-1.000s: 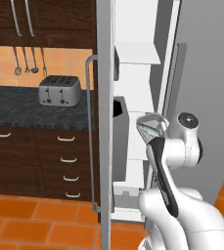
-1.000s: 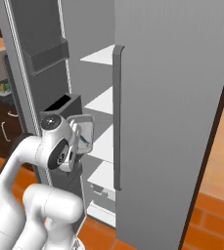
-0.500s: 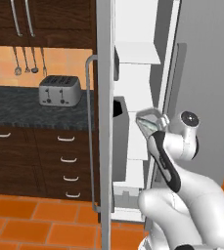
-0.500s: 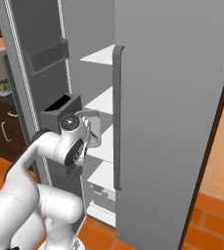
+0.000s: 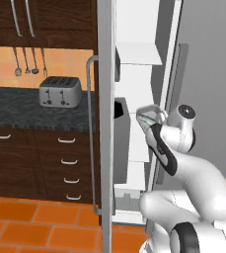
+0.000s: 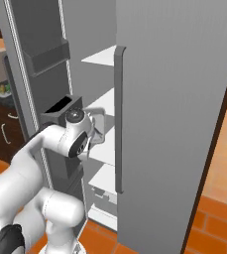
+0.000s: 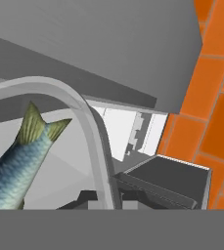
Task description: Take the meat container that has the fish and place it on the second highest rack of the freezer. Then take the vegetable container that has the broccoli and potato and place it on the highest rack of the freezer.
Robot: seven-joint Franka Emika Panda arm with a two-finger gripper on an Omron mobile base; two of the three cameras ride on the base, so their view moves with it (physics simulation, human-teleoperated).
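Orange floor tiles [image 5: 30, 217] run under a kitchen of dark wood cabinets [image 5: 40, 163], and a tall grey freezer [image 6: 174, 99] stands open at the front of it. Its door [image 5: 104, 148] swings out toward the left base camera, with a long handle [image 5: 90, 138] down its edge and dark bins [image 6: 48, 59] on its inner side. White racks [image 6: 102, 54] step down inside the cavity. Left of the freezer, a dark speckled countertop [image 5: 20, 106] carries a silver toaster [image 5: 60, 91], and utensils [image 5: 28, 64] hang on the wall above it.

A white arm [image 5: 183, 183] bends up from the base and reaches into the freezer opening at mid height. At its end it carries a clear container [image 5: 151, 116], tipped at the level of the middle racks, in front of them. From the hand camera the container's pale curved rim [image 7: 79, 112] sweeps up just above the fingers, and a blue-grey fish [image 7: 15, 161] with a yellowish tail lies inside it, to the left. The fingers are pressed together on the rim near its lower end, though the fingertips themselves are hidden from sight. No writing or label can be read anywhere.
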